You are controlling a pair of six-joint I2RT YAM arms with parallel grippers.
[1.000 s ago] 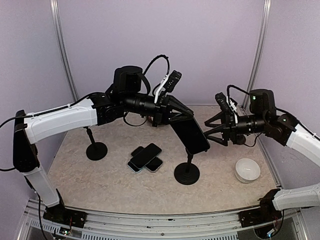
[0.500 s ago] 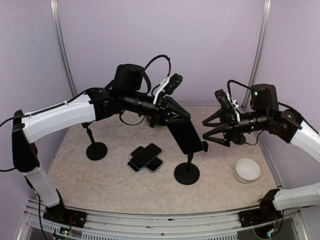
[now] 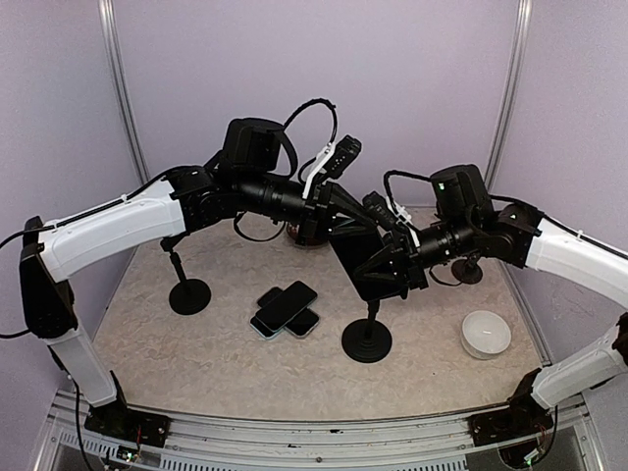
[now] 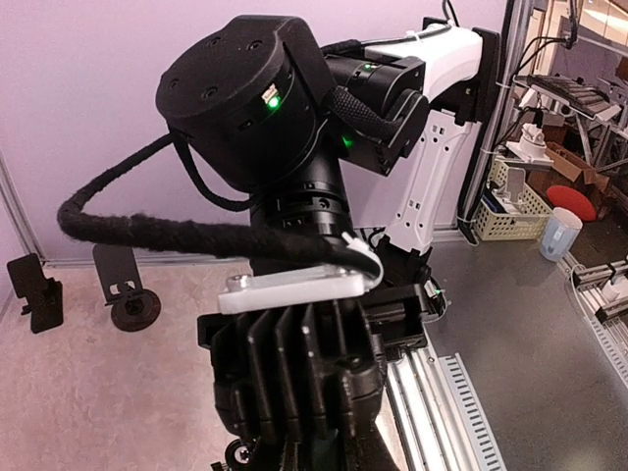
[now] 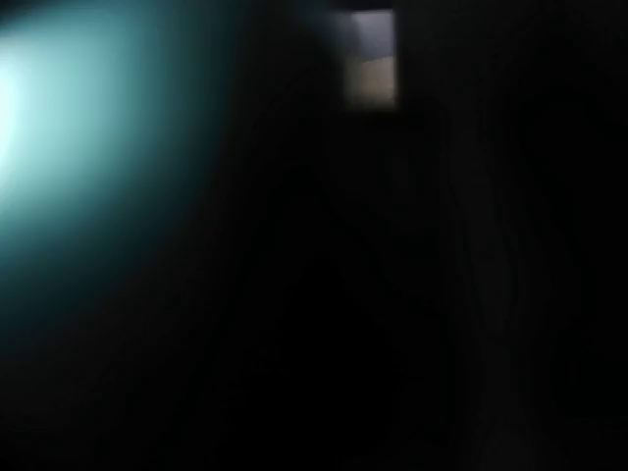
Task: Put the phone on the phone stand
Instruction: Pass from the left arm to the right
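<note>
The phone [image 3: 361,257] is gripped by the left end effector [image 3: 339,231] above the phone stand [image 3: 368,339]. Closure of the right end effector [image 3: 397,270] cannot be told. Placement is not yet done.

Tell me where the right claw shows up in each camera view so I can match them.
Top external: right claw just right of centre, against the dark phone.
Left wrist: right claw at bottom centre, black and ribbed, filling the foreground.
Right wrist: cannot make it out; the picture is nearly black.
Shared landmark: the right arm's white link, in top external and left wrist.
</note>
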